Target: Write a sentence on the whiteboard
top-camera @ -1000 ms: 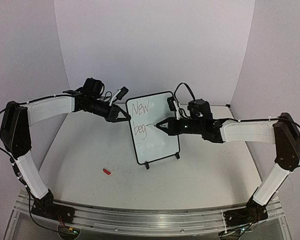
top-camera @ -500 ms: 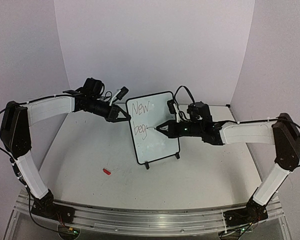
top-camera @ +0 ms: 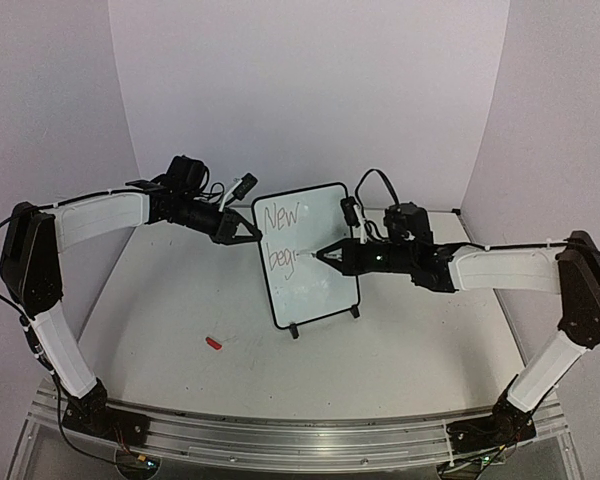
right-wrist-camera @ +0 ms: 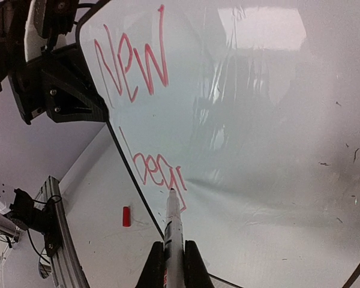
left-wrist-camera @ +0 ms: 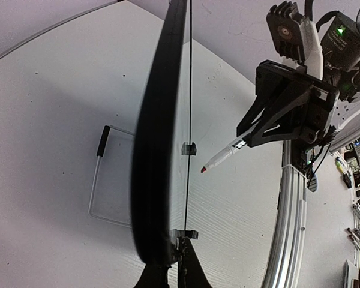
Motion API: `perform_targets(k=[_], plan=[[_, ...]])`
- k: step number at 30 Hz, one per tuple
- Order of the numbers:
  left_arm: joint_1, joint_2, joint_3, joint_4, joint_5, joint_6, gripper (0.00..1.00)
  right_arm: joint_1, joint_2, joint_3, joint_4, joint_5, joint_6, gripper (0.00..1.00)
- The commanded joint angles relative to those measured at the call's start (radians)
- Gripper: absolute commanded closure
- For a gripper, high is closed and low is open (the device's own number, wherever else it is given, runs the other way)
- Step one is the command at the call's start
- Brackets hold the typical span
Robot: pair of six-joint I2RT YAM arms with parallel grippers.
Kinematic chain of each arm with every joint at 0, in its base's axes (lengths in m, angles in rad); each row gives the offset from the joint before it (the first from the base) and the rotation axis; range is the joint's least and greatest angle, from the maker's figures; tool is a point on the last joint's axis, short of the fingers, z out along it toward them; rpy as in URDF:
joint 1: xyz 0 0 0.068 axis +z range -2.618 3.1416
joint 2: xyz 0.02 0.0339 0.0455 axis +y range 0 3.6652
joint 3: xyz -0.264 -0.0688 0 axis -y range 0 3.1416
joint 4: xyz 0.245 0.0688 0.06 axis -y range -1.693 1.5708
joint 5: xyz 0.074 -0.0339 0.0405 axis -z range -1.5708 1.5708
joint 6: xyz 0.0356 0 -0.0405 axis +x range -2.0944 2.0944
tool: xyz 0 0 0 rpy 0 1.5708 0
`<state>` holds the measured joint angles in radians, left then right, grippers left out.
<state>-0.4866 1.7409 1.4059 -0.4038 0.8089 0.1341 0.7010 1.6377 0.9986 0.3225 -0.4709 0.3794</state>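
Observation:
The whiteboard [top-camera: 325, 275] stands upright on its two feet mid-table. Red lettering on it reads "New" [top-camera: 280, 216] over "beg" [top-camera: 279, 260]. My left gripper [top-camera: 252, 232] is shut on the board's upper left edge, and its wrist view shows the frame [left-wrist-camera: 159, 138] edge-on between the fingers. My right gripper [top-camera: 327, 256] is shut on a marker [right-wrist-camera: 174, 222]. The marker's tip points at the end of "beg" [right-wrist-camera: 159, 171]. In the left wrist view the marker [left-wrist-camera: 225, 157] sits a small gap off the board's face.
A red marker cap [top-camera: 214, 343] lies on the table in front and to the left of the board. White walls close the back and both sides. An aluminium rail [top-camera: 280, 430] runs along the near edge.
My right arm has drawn back and its wrist has shifted slightly up and right, with the marker tip staying by the end of "beg". The left arm and the board have not moved.

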Motion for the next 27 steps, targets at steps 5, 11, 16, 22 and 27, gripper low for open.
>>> perform_targets(k=[5,11,16,22,27], plan=[[-0.035,0.005,0.015,-0.058,-0.029,0.039,1.0,0.0,-0.038,0.045,0.05,0.025,-0.013,1.0],[-0.035,0.008,0.015,-0.058,-0.028,0.04,1.0,0.005,0.013,0.084,0.049,0.034,-0.02,1.0],[-0.036,0.008,0.016,-0.058,-0.026,0.039,1.0,0.006,0.037,0.102,0.044,0.034,-0.022,1.0],[-0.037,0.01,0.016,-0.058,-0.027,0.04,1.0,0.005,0.051,0.106,0.043,0.058,-0.02,1.0],[-0.037,0.011,0.016,-0.058,-0.027,0.04,1.0,0.005,0.056,0.105,0.038,0.089,-0.015,1.0]])
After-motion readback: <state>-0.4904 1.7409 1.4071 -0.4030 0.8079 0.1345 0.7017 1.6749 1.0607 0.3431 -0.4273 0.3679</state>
